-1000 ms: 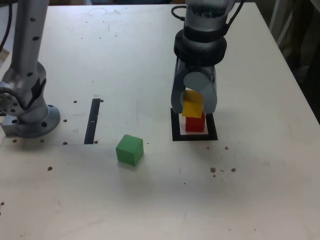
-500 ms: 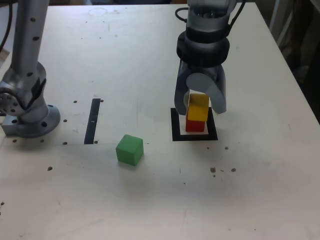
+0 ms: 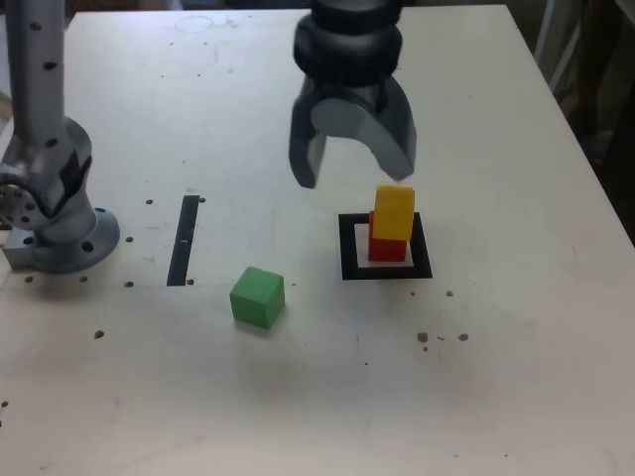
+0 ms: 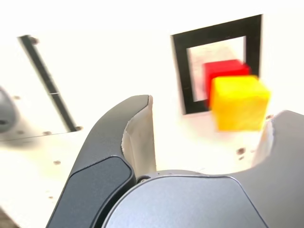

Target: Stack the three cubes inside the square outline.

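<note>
Find green cube (image 3: 257,297) on table (image 3: 496,397), toward eight o'clock from square outline (image 3: 348,253) in exterior view. Probably handles light, stiff, barely slippery; grip opposite side faces, mid-height. See pincer (image 3: 352,178) wide, empty.

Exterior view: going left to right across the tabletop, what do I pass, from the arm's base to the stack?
Round grey base → black strip → green cube → black square outline's near-left corner, with the red cube and yellow cube stacked inside the outline.
</note>
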Tool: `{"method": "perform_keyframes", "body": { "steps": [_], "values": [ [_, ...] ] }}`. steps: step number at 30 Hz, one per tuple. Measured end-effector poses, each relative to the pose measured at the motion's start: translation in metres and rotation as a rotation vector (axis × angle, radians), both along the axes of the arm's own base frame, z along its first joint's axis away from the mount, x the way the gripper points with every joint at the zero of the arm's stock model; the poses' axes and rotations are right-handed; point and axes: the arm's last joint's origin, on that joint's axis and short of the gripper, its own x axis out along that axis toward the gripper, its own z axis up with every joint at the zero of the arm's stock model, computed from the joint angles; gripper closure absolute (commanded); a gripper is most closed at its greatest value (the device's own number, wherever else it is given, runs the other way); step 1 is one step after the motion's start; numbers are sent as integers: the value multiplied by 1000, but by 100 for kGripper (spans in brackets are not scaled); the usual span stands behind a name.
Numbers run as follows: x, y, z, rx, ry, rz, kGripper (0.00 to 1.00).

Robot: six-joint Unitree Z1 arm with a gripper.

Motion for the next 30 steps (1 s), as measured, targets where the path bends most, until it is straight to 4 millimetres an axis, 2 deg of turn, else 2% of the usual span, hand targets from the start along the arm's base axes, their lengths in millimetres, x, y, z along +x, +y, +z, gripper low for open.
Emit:
{"method": "perform_keyframes", "body": {
  "steps": [4, 9, 12, 16, 21, 26, 30],
  "values": [
    [-34, -1, 18, -10, -5, -72, 1],
    [-73, -1, 28, -55, -13, -138, 1],
    [-99, -7, 20, -73, 28, -195, 1],
    [-119, -17, 4, -99, 68, -238, 1],
    [-131, -37, -28, -135, 63, -273, 1],
    [-128, -57, -33, -183, -7, -305, 1],
    [-116, -68, -43, -201, -2, -300, 1]
  ]
}}
